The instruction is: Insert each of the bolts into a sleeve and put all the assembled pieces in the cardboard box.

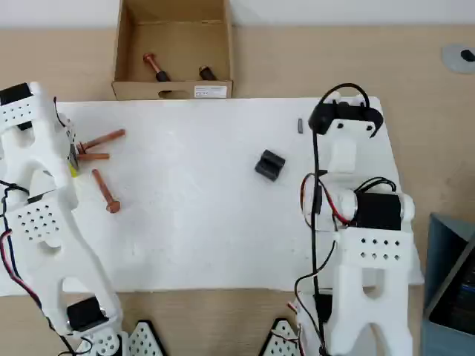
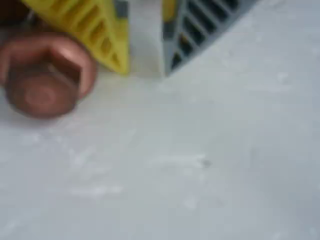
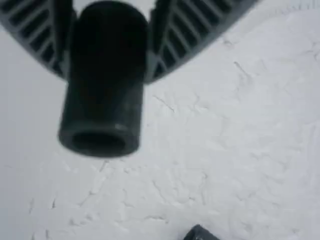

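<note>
Between the fingers of the right gripper we see a black held sleeve. It is clamped from both sides, its open end sticks out past the fingertips, and it hangs over the white mat. The right arm stands at the right side of the mat and stretches from its base toward the far edge.

The left gripper is low on the mat at the left side. Its yellow finger and grey finger are a small gap apart, with nothing between them. A copper bolt head lies just outside the yellow finger, and we cannot tell whether it touches. The left arm bends over the left edge of the mat.

Beside this gripper three bolts lie flat. The first bolt and the second bolt are close together, and the third bolt is a little nearer to the arm bases. Two loose sleeves lie on the mat between the arms, nearer to the right one.

The box stands open on the table against the far edge of the mat. In it lie two assembled pieces, one at the left and one at the right, both near the front wall, each a copper bolt with a dark sleeve. A grey bin stands to the right of the mat.
</note>
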{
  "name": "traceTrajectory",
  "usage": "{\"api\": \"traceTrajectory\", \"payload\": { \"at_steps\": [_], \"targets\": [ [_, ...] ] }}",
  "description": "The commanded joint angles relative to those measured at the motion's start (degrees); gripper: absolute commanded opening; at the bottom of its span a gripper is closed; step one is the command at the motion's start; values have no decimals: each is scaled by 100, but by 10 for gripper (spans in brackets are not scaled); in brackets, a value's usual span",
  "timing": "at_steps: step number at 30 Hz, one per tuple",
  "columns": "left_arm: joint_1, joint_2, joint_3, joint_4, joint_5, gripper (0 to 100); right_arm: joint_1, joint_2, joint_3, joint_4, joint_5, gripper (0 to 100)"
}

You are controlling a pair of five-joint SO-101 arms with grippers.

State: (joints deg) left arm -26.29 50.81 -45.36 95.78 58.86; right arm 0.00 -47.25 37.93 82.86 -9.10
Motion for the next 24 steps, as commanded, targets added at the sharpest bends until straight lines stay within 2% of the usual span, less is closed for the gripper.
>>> {"api": "traceTrajectory", "payload": {
  "at_steps": [1, 16, 21, 24],
  "targets": [
    [-97, 4, -536, -79, -9, 74, 22, -92, -347, -105, 141, 9],
    [-44, 233, -853, 44, -9, 74, 22, -92, -347, -105, 149, 9],
    [-70, 725, -879, 44, -9, 0, 22, -92, -347, -105, 149, 9],
    [-62, 813, -879, 70, -9, 5, 22, -92, -347, -105, 149, 9]
  ]
}}
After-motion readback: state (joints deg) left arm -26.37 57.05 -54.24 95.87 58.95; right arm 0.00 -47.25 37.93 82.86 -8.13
